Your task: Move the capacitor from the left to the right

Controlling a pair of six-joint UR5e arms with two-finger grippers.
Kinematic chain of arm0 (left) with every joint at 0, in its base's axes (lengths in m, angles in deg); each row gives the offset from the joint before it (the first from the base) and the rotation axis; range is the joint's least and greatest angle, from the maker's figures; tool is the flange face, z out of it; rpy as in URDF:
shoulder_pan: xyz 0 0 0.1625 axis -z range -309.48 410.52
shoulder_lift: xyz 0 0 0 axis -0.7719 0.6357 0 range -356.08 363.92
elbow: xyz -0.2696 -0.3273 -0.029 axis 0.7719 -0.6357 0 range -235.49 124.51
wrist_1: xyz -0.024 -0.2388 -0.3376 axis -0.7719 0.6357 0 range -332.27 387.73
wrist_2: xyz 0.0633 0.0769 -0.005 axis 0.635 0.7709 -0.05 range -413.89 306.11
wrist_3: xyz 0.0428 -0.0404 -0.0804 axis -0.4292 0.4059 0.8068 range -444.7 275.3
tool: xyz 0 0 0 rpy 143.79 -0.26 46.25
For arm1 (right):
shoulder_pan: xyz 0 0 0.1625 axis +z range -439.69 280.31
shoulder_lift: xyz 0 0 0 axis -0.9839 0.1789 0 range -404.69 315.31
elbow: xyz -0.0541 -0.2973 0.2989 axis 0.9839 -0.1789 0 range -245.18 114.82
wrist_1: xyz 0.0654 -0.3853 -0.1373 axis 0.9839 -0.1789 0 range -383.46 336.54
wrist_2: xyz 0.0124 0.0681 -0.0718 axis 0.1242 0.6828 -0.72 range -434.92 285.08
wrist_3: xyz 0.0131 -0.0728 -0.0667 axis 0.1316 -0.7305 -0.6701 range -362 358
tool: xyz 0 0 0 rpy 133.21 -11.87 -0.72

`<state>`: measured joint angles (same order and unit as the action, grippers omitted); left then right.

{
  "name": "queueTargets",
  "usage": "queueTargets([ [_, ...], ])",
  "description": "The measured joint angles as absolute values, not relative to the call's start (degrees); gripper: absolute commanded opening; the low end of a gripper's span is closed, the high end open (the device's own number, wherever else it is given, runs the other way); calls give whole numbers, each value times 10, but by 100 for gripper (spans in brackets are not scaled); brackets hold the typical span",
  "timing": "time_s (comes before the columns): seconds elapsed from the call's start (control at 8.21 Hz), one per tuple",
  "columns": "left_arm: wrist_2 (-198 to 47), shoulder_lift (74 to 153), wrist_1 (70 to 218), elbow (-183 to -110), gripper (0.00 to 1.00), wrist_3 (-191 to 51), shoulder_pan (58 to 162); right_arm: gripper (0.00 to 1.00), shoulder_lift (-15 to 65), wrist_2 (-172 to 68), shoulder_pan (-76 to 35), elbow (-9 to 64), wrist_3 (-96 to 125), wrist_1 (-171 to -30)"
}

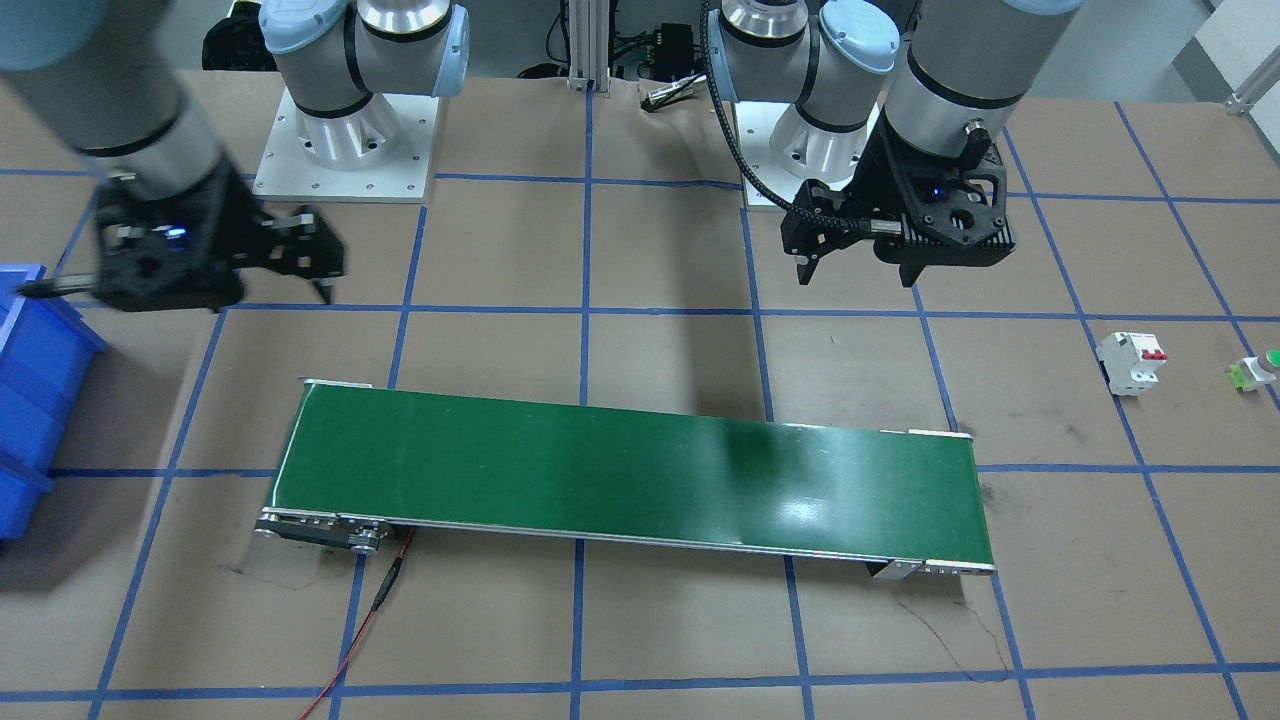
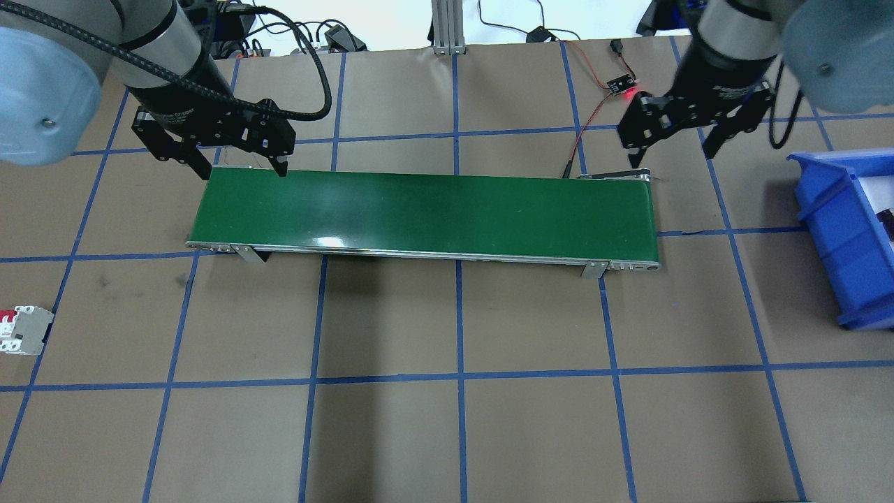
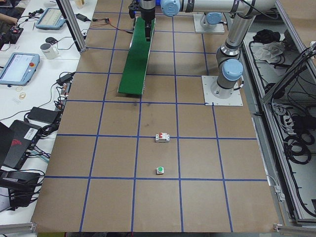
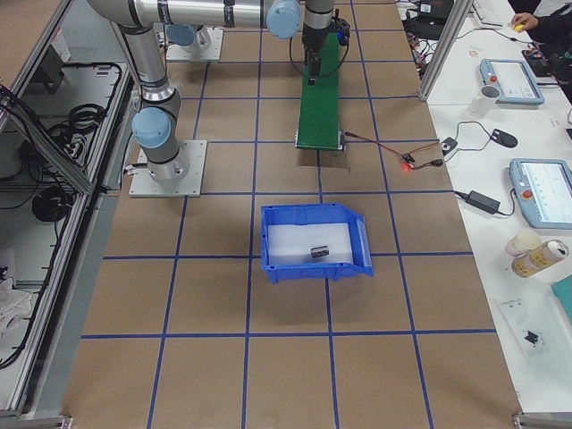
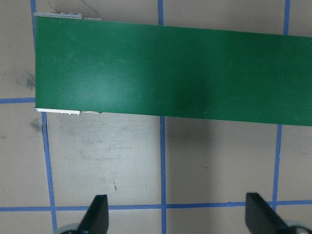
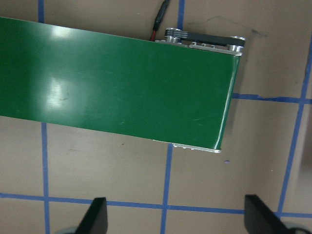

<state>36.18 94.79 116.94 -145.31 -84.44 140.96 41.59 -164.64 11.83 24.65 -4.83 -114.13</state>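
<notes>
The capacitor [image 4: 320, 251] is a small dark cylinder lying inside the blue bin [image 4: 269, 241] on the robot's right side. My left gripper [image 2: 242, 170] is open and empty above the far side of the left end of the green conveyor belt [image 2: 426, 209]. It also shows in the front-facing view [image 1: 858, 278] and in its wrist view [image 5: 178, 217]. My right gripper [image 2: 672, 157] is open and empty above the far side of the belt's right end, seen also in its wrist view [image 6: 175, 217]. Both are well away from the capacitor.
A white circuit breaker with red switches [image 1: 1132, 362] and a green-capped push-button [image 1: 1255, 372] lie on the table on the robot's left. A red wire and a small lit board [image 2: 621, 85] sit behind the belt's right end. The blue bin [image 2: 838, 230] stands right of the belt.
</notes>
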Motion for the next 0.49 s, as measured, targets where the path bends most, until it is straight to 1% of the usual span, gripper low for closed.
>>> queueTargets([
  [0.49, 361, 948, 1169, -1453, 100, -844, 1410, 100, 418, -1650, 146, 248, -14, -1141],
])
